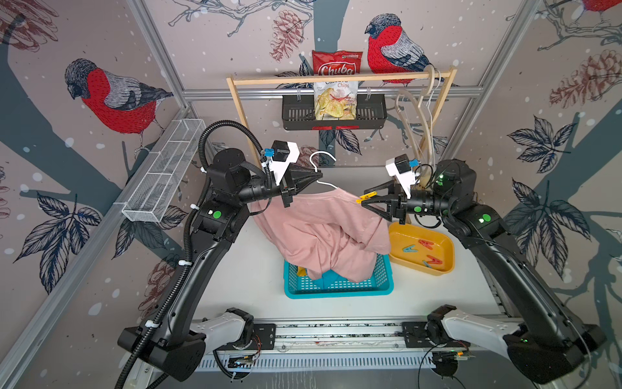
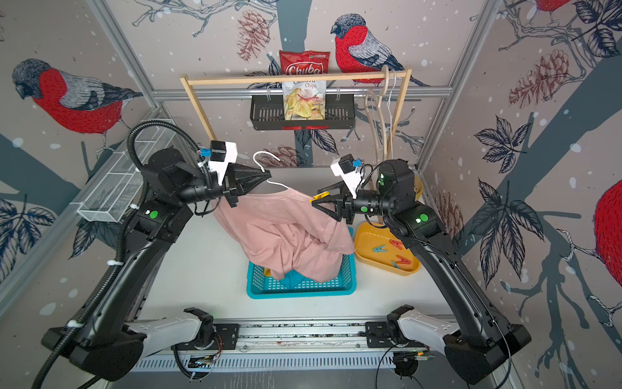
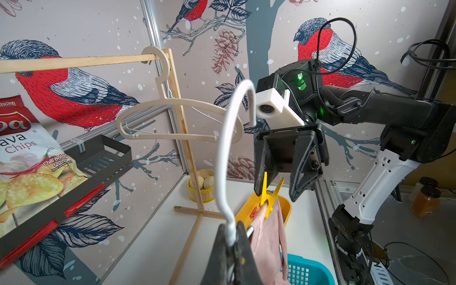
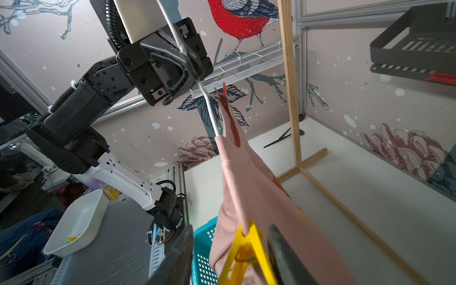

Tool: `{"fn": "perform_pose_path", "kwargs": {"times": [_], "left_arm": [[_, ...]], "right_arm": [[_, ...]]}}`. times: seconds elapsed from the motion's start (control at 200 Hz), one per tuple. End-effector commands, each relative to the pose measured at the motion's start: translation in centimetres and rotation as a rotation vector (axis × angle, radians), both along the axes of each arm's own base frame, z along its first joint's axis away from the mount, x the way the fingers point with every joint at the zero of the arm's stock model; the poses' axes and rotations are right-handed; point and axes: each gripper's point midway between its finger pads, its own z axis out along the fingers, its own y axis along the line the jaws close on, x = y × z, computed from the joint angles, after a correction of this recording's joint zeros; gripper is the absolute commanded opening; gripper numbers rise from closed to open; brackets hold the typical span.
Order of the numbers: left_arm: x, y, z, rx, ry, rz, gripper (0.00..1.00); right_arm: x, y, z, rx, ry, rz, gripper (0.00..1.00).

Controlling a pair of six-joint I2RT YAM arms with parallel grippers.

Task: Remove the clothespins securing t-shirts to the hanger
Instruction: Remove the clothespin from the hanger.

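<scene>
A pale pink t-shirt [image 1: 319,229] [image 2: 286,229] hangs from a white wire hanger [image 1: 323,156] held in mid-air over a teal basket [image 1: 336,291]. My left gripper [image 1: 316,176] [image 3: 233,229] is shut on the hanger's neck. A yellow clothespin [image 1: 368,196] [image 3: 267,195] [image 4: 246,251] pins the shirt's right shoulder. My right gripper [image 1: 365,200] [image 4: 230,228] straddles it, jaws apart, with a gap on one side. A red clothespin [image 4: 223,90] clips the other shoulder. Yellow cloth [image 1: 300,270] and teal cloth [image 1: 331,279] lie in the basket under the pink shirt.
A yellow tray [image 1: 400,235] right of the basket holds red [image 1: 425,244] and blue [image 1: 409,249] clothespins. Behind stands a wooden rack [image 1: 336,80] with beige hangers [image 1: 427,111] and a black basket [image 1: 292,114] holding a chips bag. A wire mesh shelf [image 1: 165,171] is on the left wall.
</scene>
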Motion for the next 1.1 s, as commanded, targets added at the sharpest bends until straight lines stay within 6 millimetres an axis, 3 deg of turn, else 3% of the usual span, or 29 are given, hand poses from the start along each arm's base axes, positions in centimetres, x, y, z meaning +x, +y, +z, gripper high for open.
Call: {"fn": "perform_pose_path", "kwargs": {"times": [0.0,0.395,0.75,1.096], "left_arm": [[-0.2,0.2,1.1,-0.018,-0.037,-0.007,0.0],[-0.3,0.3,0.9,-0.016,-0.025,-0.002,0.0],[0.3,0.4,0.8,-0.009,-0.038,0.028,0.0],[2.7,0.5,-0.7,0.028,-0.018,0.111,0.0]], "right_arm": [[0.5,-0.4,0.3,-0.014,-0.056,-0.045,0.42],[0.9,-0.4,0.3,-0.014,-0.06,-0.068,0.0],[1.6,-1.3,1.0,-0.01,-0.083,-0.158,0.0],[4.8,-6.0,3.7,0.025,-0.17,-0.514,0.0]]}}
